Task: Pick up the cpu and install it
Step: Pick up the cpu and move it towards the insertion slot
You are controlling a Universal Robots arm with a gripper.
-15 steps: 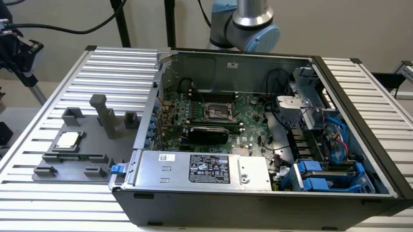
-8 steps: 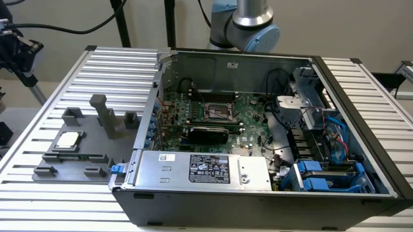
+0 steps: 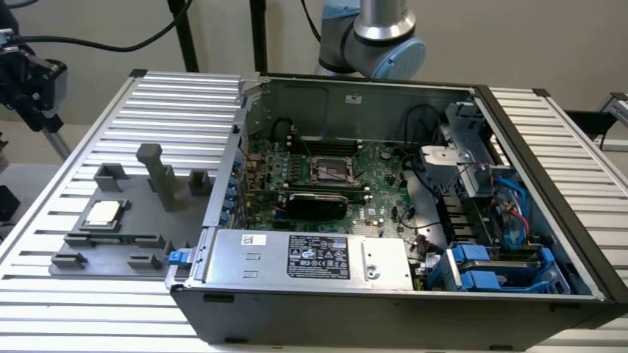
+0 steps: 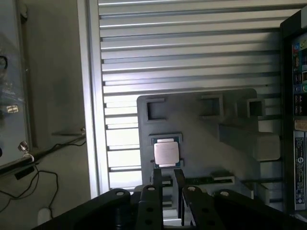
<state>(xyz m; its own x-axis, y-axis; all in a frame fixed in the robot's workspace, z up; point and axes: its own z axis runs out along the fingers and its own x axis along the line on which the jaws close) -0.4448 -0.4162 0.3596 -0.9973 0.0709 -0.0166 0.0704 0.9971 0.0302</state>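
The cpu (image 3: 104,213), a small flat square chip with a silver-beige top, lies in a recess of the grey plastic fixture (image 3: 147,220) on the slatted table, at the exterior view's left. In the wrist view the cpu (image 4: 166,153) sits just beyond my gripper (image 4: 167,172), whose two dark fingers (image 4: 157,179) stand apart with nothing between them, well above the chip. The dark metal-framed socket (image 3: 332,170) sits on the green motherboard inside the open computer case (image 3: 393,294).
Grey upright blocks (image 3: 152,173) rise from the fixture close to the cpu. The case wall (image 3: 235,147) stands between the fixture and the motherboard. A power supply (image 3: 314,257), cables and blue drive bays (image 3: 490,268) crowd the case. The arm's elbow (image 3: 378,40) hangs behind the case.
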